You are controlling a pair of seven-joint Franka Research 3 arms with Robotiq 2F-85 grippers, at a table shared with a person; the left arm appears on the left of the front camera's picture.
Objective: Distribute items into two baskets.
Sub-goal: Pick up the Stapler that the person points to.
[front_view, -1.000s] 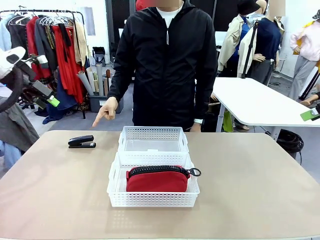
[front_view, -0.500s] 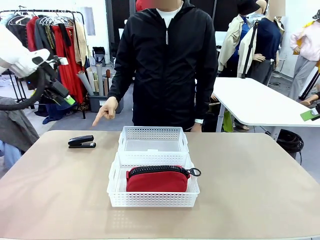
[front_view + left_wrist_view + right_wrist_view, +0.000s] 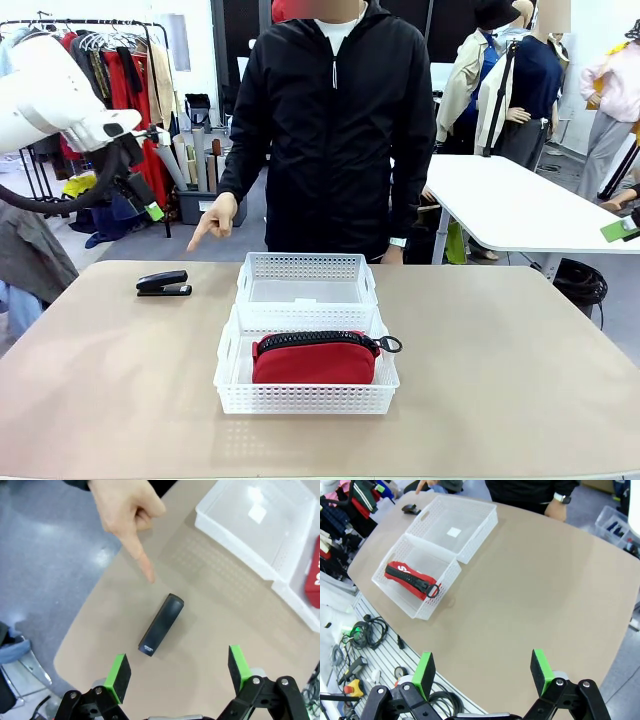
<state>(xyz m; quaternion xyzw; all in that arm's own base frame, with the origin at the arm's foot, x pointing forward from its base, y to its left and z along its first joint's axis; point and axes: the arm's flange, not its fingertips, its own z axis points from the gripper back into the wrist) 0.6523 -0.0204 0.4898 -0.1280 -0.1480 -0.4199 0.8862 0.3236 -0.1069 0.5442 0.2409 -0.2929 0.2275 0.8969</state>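
Hovering left gripper (image 3: pixel 178 667) above stapler (image 3: pixel 161 625), person's hand (image 3: pixel 125 510) pointing

The near basket (image 3: pixel 305 398) and the far basket (image 3: pixel 305 267) are smooth white plastic with little holes in the sides. The pouch (image 3: pixel 315 364) is soft red cloth. The stapler (image 3: pixel 163 284) is black, a bit shiny. The desk (image 3: pixel 500 380) is smooth, dull tan.

Bright even light, soft shadows, sharp focus, wrist views bowed

I make out white lettering on the red pouch (image 3: pixel 401 574), perhaps an S, pale label on the stapler (image 3: pixel 161 625) too small to read
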